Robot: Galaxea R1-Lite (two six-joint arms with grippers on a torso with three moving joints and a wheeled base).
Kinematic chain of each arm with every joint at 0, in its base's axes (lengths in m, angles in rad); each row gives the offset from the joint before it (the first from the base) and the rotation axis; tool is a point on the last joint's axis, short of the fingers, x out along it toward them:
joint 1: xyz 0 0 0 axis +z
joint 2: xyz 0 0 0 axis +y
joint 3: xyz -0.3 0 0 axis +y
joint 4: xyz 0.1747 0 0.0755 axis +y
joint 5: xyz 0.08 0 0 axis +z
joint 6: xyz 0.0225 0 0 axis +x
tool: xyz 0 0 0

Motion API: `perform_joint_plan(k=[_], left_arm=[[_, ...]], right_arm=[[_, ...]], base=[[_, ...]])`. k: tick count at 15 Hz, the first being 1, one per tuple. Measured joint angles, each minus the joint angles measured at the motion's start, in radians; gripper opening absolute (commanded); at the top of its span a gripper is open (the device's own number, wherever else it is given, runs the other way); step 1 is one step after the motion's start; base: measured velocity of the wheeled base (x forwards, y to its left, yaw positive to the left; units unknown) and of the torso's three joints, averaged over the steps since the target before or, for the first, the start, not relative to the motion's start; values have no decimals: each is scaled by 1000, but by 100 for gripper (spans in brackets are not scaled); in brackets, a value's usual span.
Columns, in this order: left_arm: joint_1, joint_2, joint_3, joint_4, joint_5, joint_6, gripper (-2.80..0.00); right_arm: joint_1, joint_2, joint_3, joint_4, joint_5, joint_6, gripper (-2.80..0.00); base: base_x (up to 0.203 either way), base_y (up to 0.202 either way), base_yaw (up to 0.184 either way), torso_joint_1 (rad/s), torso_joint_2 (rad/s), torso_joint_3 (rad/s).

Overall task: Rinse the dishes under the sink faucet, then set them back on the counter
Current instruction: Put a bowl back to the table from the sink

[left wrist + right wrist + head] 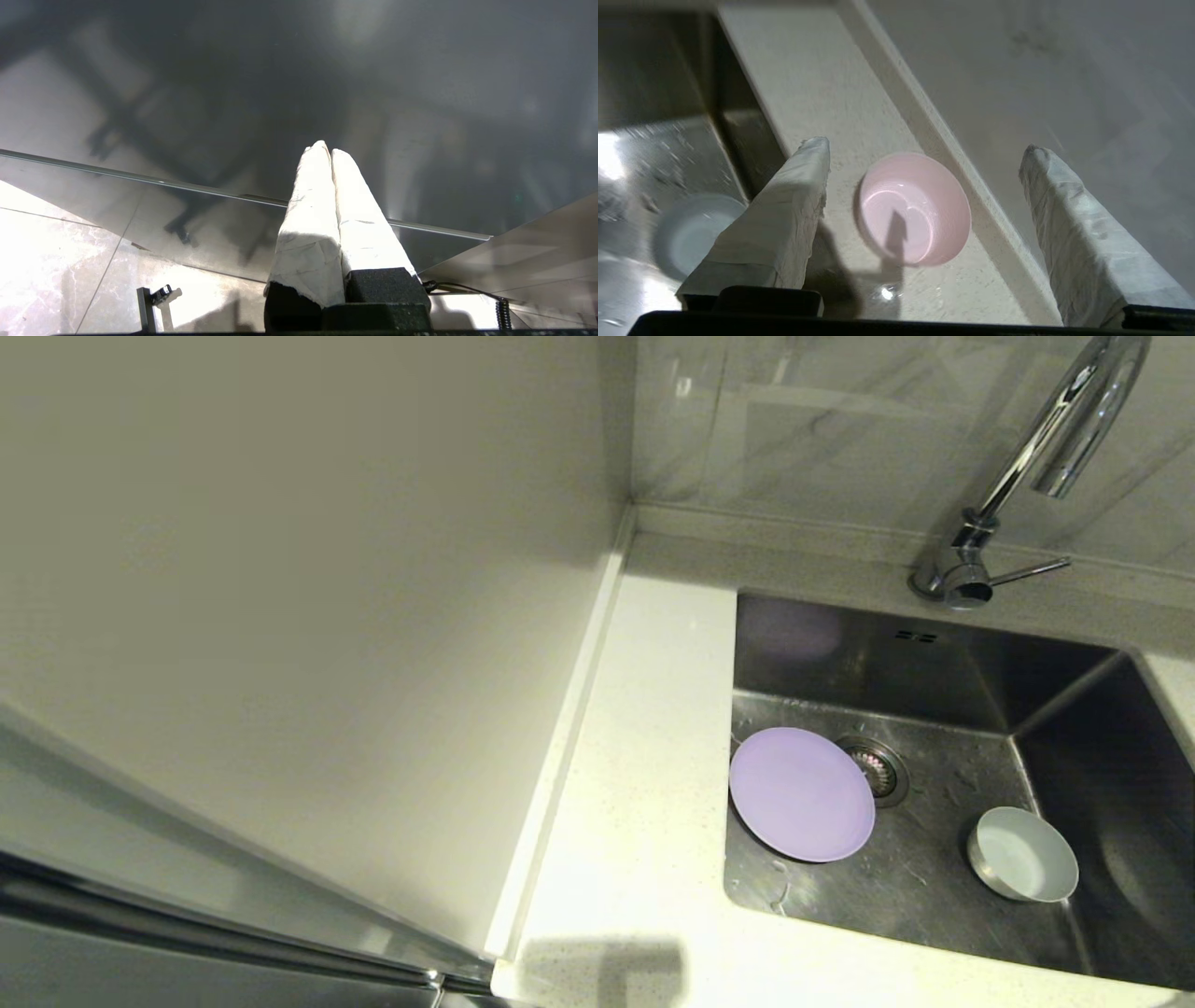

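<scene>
Three dishes: two in the sink, one on the counter.

Lilac plate (801, 793) and blue-grey bowl (1022, 853) lie apart in the sink (943, 663), lower right of the head view, faucet (1046, 448) upper right. Pink bowl (914, 208) sits on the counter (817, 84) between the spread fingers of the right gripper (924, 163). Left gripper (327, 151) is pressed together, empty.

Plain beige wall panel (280, 569), grey marbled tile backsplash (822, 420), pale marbled floor tiles (51, 261)
</scene>
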Motion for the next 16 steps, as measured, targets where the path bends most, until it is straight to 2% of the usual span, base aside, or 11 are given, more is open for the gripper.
perform_joint_plan(k=[4,8,11,12,16], left_arm=[[0,0,0,0,0,0,-280],[0,0,0,0,0,0,-280],[0,0,0,0,0,-1,-280],[0,0,0,0,0,0,-280],[0,0,0,0,0,0,-280]], right_arm=[[20,-312,108,148,-59,111,0],[135,-662,126,394,-108,118,0],[305,-839,118,637,-257,58,0],[335,-864,114,693,-309,51,0],[365,-907,93,877,-500,112,0]], base=[[0,0,0,0,0,0],[0,0,0,0,0,0],[0,0,0,0,0,0],[0,0,0,0,0,0],[0,0,0,0,0,0]])
